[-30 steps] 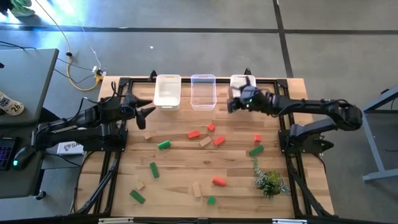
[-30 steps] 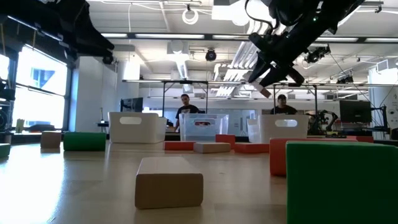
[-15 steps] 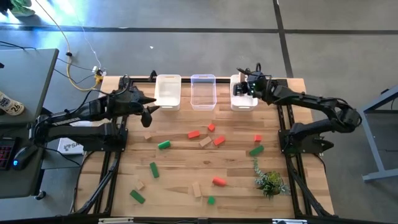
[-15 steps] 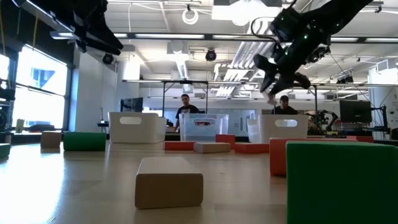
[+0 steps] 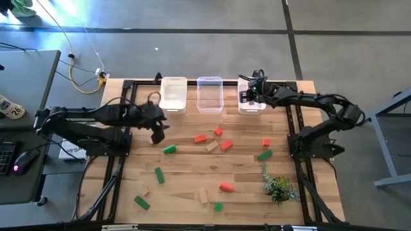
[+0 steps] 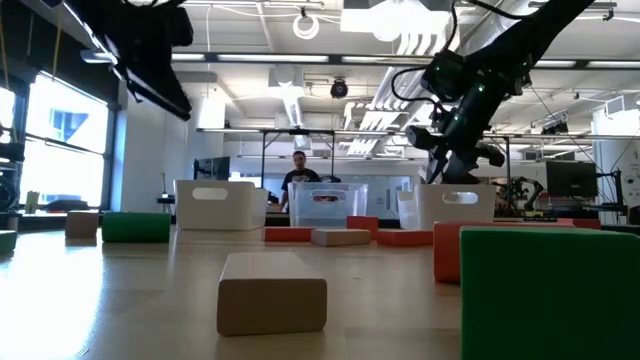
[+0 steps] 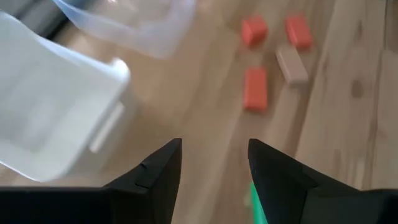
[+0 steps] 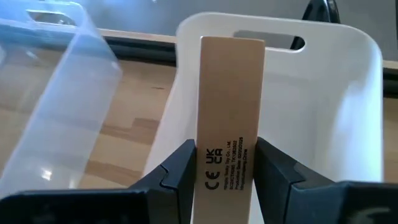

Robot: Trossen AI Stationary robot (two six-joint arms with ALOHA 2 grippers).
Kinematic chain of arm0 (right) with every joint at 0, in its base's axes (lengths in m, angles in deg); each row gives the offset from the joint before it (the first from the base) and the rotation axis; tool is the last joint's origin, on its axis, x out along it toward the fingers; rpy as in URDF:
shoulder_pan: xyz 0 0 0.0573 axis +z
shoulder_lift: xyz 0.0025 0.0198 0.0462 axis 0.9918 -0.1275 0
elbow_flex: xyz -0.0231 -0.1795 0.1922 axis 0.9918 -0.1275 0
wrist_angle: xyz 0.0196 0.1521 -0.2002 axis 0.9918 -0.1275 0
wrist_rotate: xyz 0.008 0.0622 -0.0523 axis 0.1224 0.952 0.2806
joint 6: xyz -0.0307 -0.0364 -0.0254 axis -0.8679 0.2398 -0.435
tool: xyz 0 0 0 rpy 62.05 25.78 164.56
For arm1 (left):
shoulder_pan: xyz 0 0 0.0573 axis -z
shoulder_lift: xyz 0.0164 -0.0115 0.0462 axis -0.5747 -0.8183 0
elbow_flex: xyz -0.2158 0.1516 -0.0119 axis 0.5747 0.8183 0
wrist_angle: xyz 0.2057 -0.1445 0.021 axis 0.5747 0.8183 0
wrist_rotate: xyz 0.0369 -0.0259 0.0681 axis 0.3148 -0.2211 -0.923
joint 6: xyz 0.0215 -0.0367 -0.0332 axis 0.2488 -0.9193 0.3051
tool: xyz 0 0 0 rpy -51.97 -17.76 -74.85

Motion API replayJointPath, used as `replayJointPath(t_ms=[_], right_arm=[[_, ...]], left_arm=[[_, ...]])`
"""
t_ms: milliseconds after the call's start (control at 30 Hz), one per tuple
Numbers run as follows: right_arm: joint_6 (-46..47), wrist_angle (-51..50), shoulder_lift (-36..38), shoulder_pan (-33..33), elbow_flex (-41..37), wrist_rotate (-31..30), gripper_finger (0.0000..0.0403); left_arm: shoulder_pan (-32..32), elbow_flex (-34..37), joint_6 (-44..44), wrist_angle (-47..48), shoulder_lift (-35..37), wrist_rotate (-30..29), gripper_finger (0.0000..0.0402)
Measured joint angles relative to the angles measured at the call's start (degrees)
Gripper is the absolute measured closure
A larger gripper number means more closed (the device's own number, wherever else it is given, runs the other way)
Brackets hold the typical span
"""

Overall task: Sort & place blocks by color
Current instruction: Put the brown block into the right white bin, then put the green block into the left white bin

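Note:
My right gripper is shut on a pale wooden bar and hovers over the right white bin at the table's far edge. My left gripper stands open with nothing between its fingers, slanting down above the table just near of the left white bin. Red blocks, green blocks and pale wood blocks lie flat and scattered over the table's middle and near part. My right gripper pinches the bar's two long sides between its two fingers, at the end nearest the wrist. The bar runs along the fingers and sticks out ahead of them, printed face up. It slants down over the bin's opening, lifted clear.
A clear bin stands between the two white bins. A small green plant lies at the near right. In the low view a wood block and a green block sit close to the camera; a person stands beyond the table.
My right gripper has carried the wooden bar toward the table's far right and down, from just in front of the right white bin to over it. My left gripper has swung away from the left white bin toward the near edge and tipped downward, staying open.

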Motion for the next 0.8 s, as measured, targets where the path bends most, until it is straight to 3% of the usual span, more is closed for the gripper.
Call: replayJointPath(t_ms=[233,533,800], right_arm=[[-1.8,0.9,0.0,-0.5,0.0,1.4,0.0285],[-2.1,1.7,0.1,-0.5,0.0,1.8,0.0197],[-2.8,6.5,0.2,-0.5,0.0,4.9,0.0187]], left_arm=[[6.5,0.0,-3.6,2.8,-4.9,0.0,0.0227],[13.2,0.0,-9.9,2.9,-10.5,0.3,0.0227],[16.6,0.0,-16.2,2.7,-15.9,-0.2,0.0227]])
